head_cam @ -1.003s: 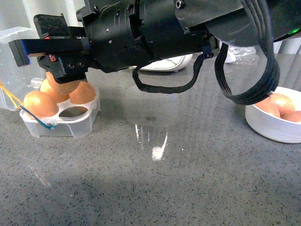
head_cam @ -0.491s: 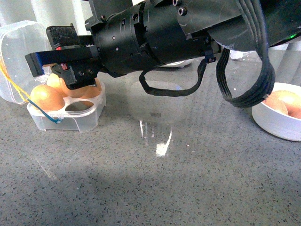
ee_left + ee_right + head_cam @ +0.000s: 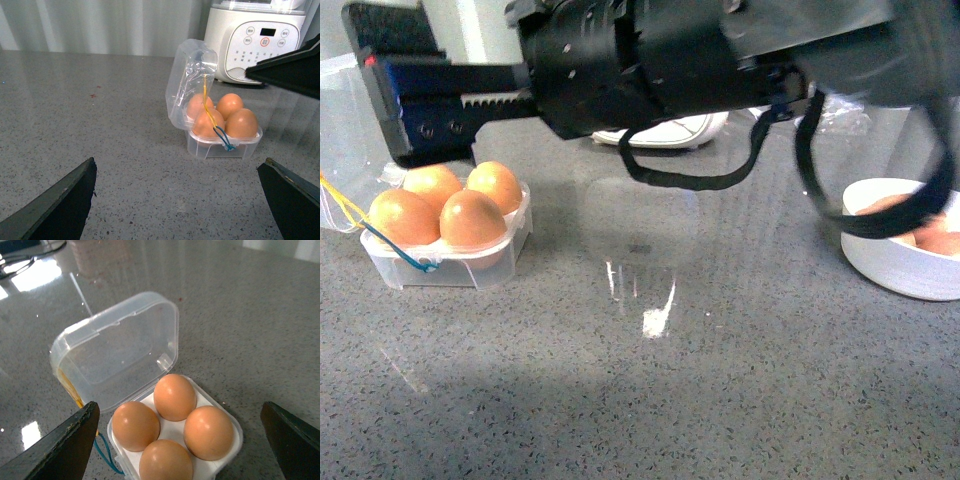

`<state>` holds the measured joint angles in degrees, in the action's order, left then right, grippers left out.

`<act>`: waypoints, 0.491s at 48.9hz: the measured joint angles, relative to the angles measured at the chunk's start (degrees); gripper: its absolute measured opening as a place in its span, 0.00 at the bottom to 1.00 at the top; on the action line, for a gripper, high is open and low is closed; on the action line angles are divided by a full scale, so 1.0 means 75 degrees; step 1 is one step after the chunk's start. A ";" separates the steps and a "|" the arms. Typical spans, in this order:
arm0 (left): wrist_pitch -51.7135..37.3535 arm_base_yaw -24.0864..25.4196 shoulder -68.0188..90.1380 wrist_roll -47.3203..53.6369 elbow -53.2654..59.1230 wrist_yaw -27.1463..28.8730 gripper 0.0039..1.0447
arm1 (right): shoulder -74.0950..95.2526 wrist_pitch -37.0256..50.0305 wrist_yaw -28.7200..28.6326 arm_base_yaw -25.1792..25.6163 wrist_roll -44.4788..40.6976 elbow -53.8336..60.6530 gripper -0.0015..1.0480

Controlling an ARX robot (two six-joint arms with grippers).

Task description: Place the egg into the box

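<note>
The box [image 3: 450, 268] stands at the left of the table with its clear lid [image 3: 345, 110] open and all four holes filled with brown eggs. The egg [image 3: 472, 220] sits in the near right hole. My right gripper [image 3: 390, 80] is open and empty, hovering just above and behind the box. In the right wrist view the box [image 3: 168, 431] lies right under this gripper [image 3: 180, 440], with the lid [image 3: 120, 350] tipped back. My left gripper [image 3: 177, 200] is open and empty over bare table, with the box [image 3: 225, 147] a short way beyond it.
Yellow and blue elastic bands [image 3: 380, 240] hang at the box's near left corner. A round white bowl [image 3: 900, 270] with more brown eggs stands at the right. A white appliance [image 3: 255, 40] stands behind the box. The tabletop is grey speckled stone.
My right gripper has lifted up off the box. The near right hole, empty before, now holds an egg. The view has also shifted a little.
</note>
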<state>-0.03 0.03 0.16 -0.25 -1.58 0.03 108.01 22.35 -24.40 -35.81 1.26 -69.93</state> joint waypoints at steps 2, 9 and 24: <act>0.0000 0.0000 0.0000 0.0000 0.0000 0.0000 0.94 | -0.0376 0.0233 0.0163 0.0096 0.0245 0.0350 0.93; 0.0000 0.0000 0.0000 0.0000 0.0000 0.0003 0.94 | -0.2244 0.0254 0.1749 0.0734 0.1314 0.1728 0.93; 0.0003 0.0000 0.0003 0.0000 0.0000 -0.0006 0.94 | -0.2935 0.1874 0.5286 0.0877 0.0784 0.2984 0.77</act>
<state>-0.01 0.03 0.19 -0.25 -1.58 -0.01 86.00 36.40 15.25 -29.23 7.14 -47.55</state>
